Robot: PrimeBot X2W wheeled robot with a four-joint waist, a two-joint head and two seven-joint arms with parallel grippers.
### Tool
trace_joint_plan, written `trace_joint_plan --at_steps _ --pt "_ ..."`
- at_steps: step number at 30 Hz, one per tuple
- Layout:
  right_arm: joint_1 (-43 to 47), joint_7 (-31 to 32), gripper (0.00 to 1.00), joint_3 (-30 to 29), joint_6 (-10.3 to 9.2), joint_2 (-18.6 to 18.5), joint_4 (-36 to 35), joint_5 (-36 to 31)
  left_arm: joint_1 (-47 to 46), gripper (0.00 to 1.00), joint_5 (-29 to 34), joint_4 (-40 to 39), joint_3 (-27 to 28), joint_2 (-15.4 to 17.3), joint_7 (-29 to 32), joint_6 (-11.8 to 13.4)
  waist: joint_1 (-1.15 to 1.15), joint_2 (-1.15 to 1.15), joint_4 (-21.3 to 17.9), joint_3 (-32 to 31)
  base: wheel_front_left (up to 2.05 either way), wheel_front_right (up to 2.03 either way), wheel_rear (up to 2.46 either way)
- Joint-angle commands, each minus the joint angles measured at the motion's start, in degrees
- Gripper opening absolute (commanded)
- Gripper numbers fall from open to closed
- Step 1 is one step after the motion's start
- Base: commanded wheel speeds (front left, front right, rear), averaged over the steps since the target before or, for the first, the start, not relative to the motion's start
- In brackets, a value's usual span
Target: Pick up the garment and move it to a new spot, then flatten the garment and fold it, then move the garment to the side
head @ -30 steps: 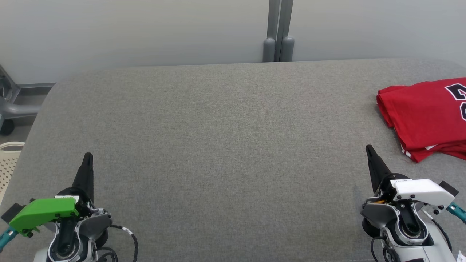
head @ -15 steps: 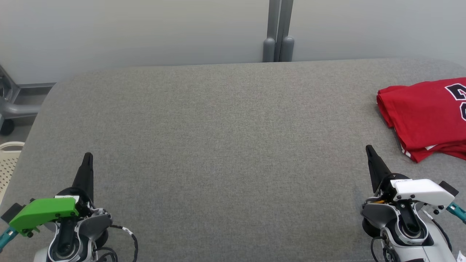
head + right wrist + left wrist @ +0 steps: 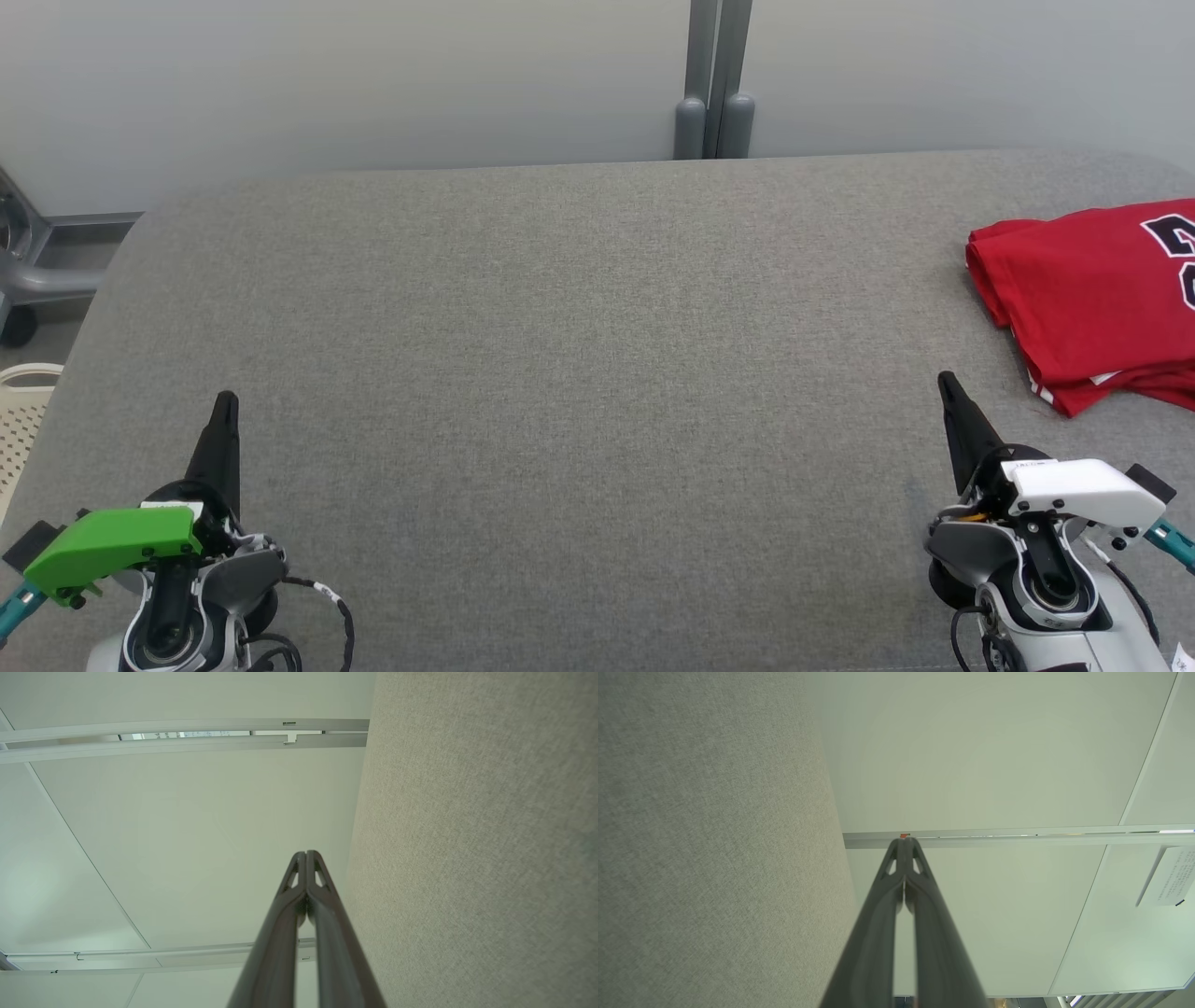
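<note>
A folded red garment (image 3: 1092, 294) with dark lettering lies at the right edge of the grey table (image 3: 579, 373), partly cut off by the head view's border. My right gripper (image 3: 948, 383) rests at the lower right, shut and empty, a short way below and left of the garment. At the lower left my left gripper (image 3: 225, 401) is shut too, with nothing in it. In the left wrist view the left gripper (image 3: 905, 841) shows its tips pressed together. The right wrist view has the right gripper (image 3: 305, 854) closed the same way.
A pale wall with a grey post (image 3: 714, 84) stands behind the table. At the far left are a grey frame on a wheel (image 3: 19, 280) and a white perforated basket (image 3: 23, 411) beside the table's edge.
</note>
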Motion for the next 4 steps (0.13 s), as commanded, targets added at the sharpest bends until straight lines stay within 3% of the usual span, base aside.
trace_joint_plan --at_steps 1,4 --pt "-0.45 0.10 0.00 -0.14 0.02 -0.26 -0.17 0.38 -0.73 0.00 -0.47 -0.16 0.14 0.05 0.08 -0.29 0.00 0.00 0.00 0.00 0.00 0.00 0.00" --pt "-0.45 0.09 0.00 -0.14 0.02 -0.26 -0.17 0.39 -0.73 0.00 -0.47 -0.16 0.14 0.05 0.07 -0.29 0.00 0.00 0.00 0.00 0.00 0.00 0.00"
